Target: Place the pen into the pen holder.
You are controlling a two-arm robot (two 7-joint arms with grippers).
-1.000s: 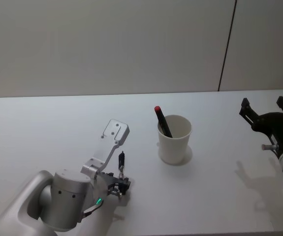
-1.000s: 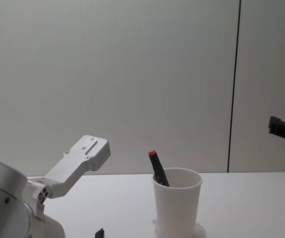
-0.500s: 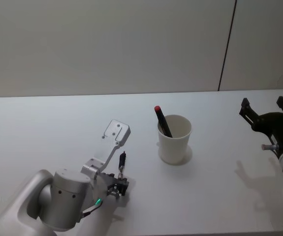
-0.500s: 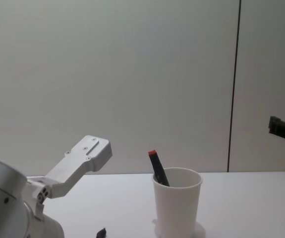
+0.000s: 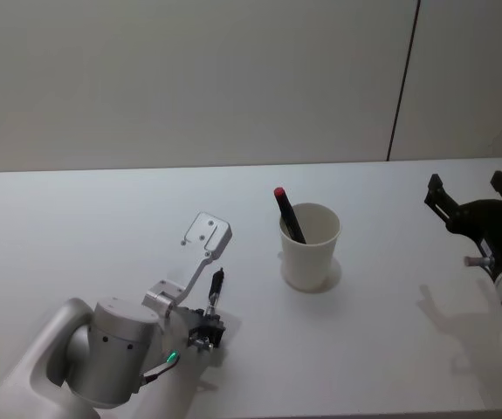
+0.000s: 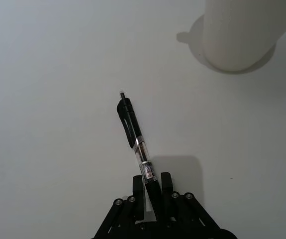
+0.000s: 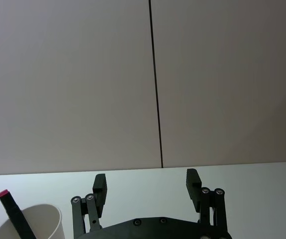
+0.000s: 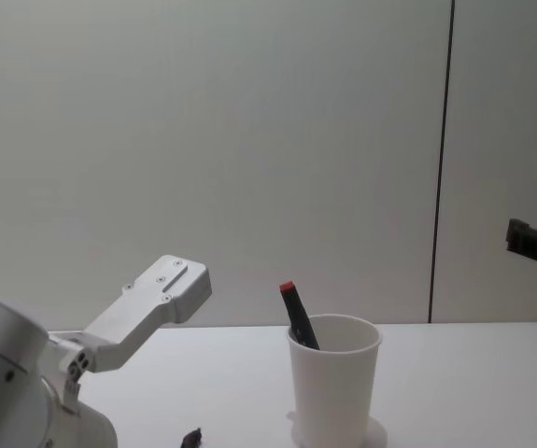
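Note:
A slim black pen (image 6: 133, 134) with a clear barrel section lies with its lower end between the fingers of my left gripper (image 6: 151, 188), which is still closing on it. In the head view the left gripper (image 5: 209, 323) is closing around the pen (image 5: 216, 290) low at the table, left of the pen holder (image 5: 310, 248), a white paper cup. The pen's clip end points away from the fingers. A red-capped black marker (image 5: 287, 214) leans inside the pen holder (image 8: 333, 385). My right gripper (image 5: 476, 202) hovers open at the far right, well away from the cup, with nothing between its fingers (image 7: 99, 185).
The white table (image 5: 390, 349) runs from wall to front edge with free room between the left gripper and the cup and to the cup's right. A pale wall with a dark vertical seam (image 5: 402, 83) stands behind.
The left gripper has closed further around the pen. The right arm, cup and marker have not moved.

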